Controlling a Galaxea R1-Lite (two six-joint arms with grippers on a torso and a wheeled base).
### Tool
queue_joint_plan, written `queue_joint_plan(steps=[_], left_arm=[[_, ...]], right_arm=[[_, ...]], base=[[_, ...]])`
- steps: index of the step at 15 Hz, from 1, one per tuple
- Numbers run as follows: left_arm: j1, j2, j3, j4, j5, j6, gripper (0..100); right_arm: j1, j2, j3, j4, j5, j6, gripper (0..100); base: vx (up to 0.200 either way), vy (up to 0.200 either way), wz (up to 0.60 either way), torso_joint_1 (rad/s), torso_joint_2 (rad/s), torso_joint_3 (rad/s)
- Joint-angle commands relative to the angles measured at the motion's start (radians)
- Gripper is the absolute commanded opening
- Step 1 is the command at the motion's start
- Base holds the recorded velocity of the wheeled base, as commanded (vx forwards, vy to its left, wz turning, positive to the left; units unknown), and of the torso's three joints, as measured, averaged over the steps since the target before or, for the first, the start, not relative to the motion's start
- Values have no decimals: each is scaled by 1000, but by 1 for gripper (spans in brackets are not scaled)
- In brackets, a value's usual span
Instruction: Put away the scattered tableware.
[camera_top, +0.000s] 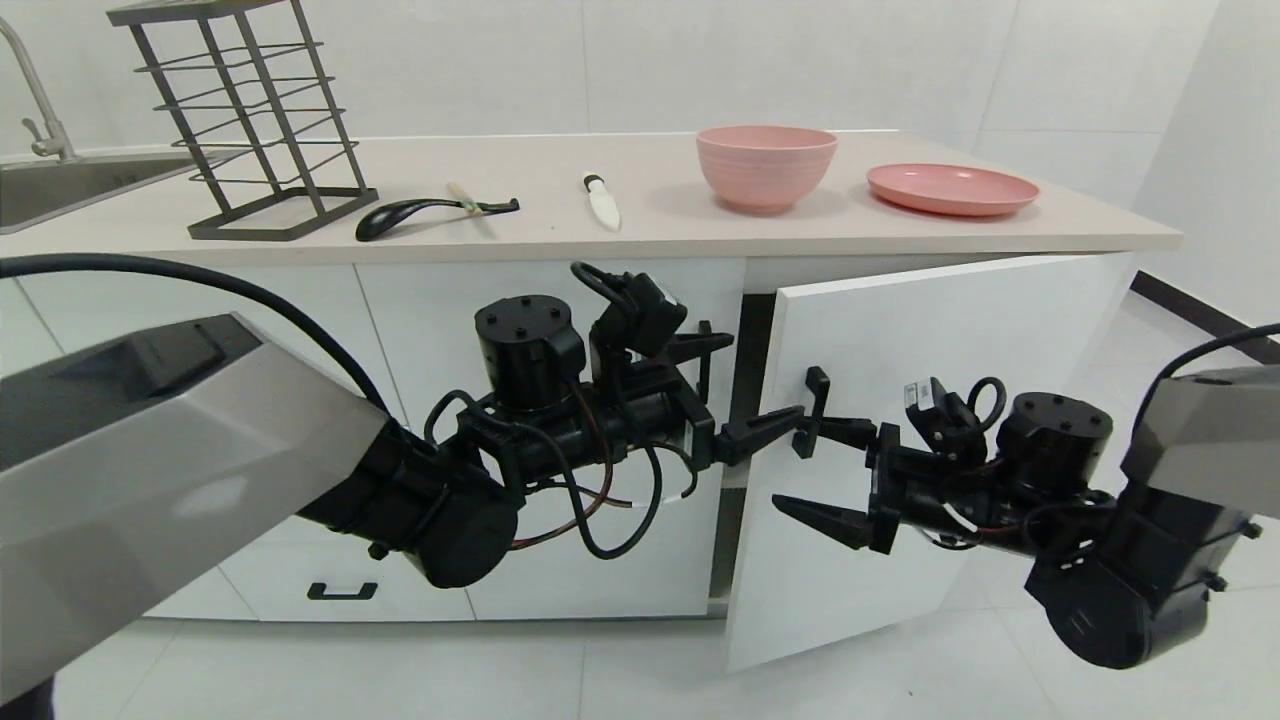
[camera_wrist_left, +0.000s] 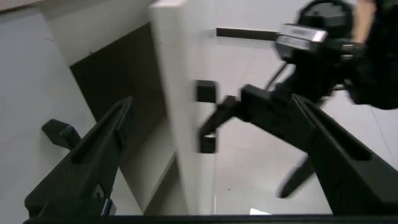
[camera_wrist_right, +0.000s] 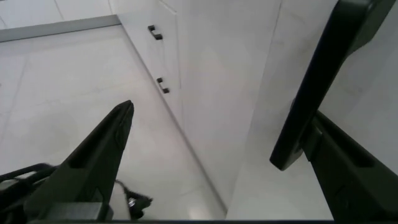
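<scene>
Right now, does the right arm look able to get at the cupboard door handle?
Probably yes. The right pincer is open with one finger beside the handle. The left pincer, straddling the door edge close by, might crowd it.

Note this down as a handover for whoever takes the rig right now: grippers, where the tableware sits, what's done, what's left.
Left gripper: open, straddling the edge of the cabinet door.
Right gripper: open, one finger by the door handle.
Pink bowl, pink plate, black spoon and white knife lie on the counter, near the rack.
Done: door partly open.
Left: every piece to put away.
</scene>
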Motion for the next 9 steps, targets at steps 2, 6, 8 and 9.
queue_joint_plan(steps=[2,6,8,9], left_arm=[[-6,55,-68,-3,14,-10,100],[-82,114,-139,-51,-48,-10,100],[-107,144,-206,-54,-49,-12,100],[-107,147,-211,-54,-49,-12,100]], right_arm=[[-3,-141,158,-5,31,-6,100],[-3,-182,190,-5,31,-7,100],[-3,-182,189,-5,31,-7,100],[-3,-182,189,-5,31,-7,100]], base=[[0,0,0,0,0,0],[0,0,0,0,0,0],[0,0,0,0,0,0],[0,0,0,0,0,0]])
